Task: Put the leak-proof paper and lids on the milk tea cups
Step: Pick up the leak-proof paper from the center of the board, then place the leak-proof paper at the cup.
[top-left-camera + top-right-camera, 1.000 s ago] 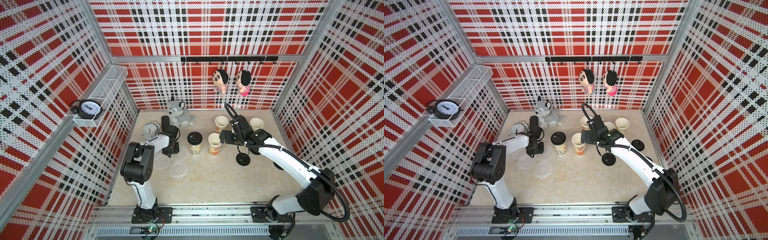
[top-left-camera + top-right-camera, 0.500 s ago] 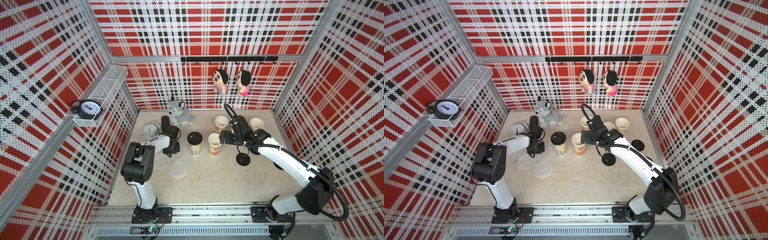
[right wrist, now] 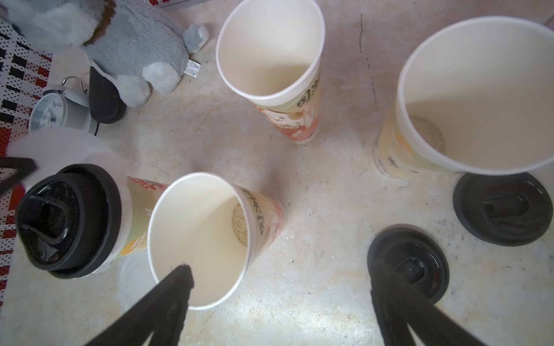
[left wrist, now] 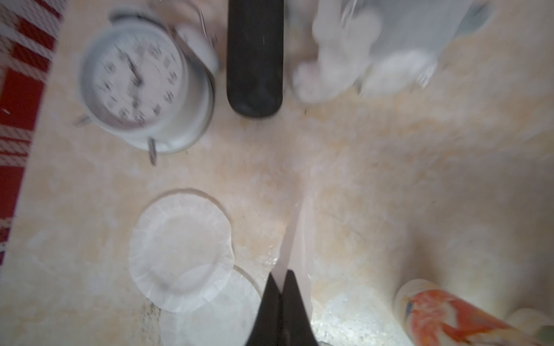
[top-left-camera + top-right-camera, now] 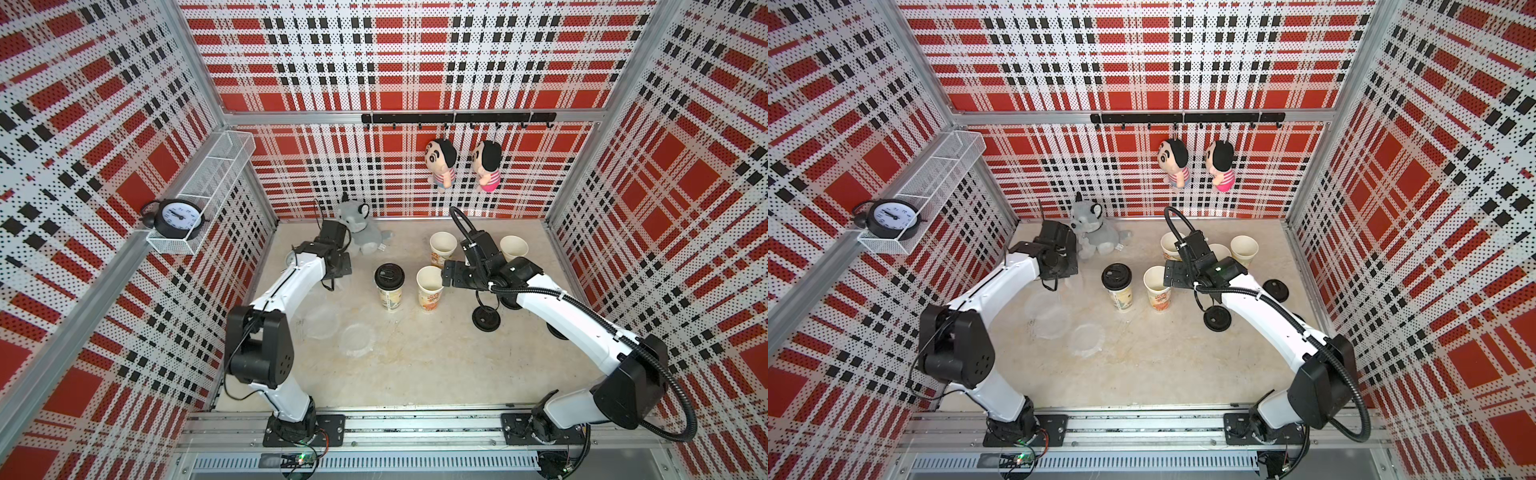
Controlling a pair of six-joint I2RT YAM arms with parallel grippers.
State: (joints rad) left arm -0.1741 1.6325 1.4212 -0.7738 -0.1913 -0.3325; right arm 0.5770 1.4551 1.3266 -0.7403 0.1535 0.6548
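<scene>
Left gripper [image 4: 281,278]: fingers closed flat together, pinching the rim of one leak-proof paper, the held sheet [image 4: 293,236].
Right gripper [image 3: 281,284]: jaws spread wide, nothing between them. It hangs above the open cup [image 3: 198,236] at lower centre of the right wrist frame.

Location: the held sheet is clear of the tabletop [image 5: 415,374], left of centre in both top views, though very faint there. It sits just left of the lidded cup [image 5: 389,291]. Two loose sheets [image 4: 181,248] lie overlapped on the tabletop at lower left of the left wrist frame.

Orientation: the sheet is a disc, so it has no real long axis; its plane is what matters.
- Left wrist view: edge-on, a narrow sliver running from the fingertips toward upper centre of the frame.
- Right wrist view: its broad pale face shows at the left edge, behind the lidded cup.
- Judgement: the sheet stands near upright, not flat.

Step in hand (judgement): carry the held sheet to the open cup.
- Hold the rim pinch; the film looks limp and may fold or slip.
- Lift it higher than the lidded cup's black lid [image 3: 64,221] before crossing.
- Turn the wrist so the disc lies level, centre it over the mouth, and release low.
- The right gripper should clear the rim first.
</scene>
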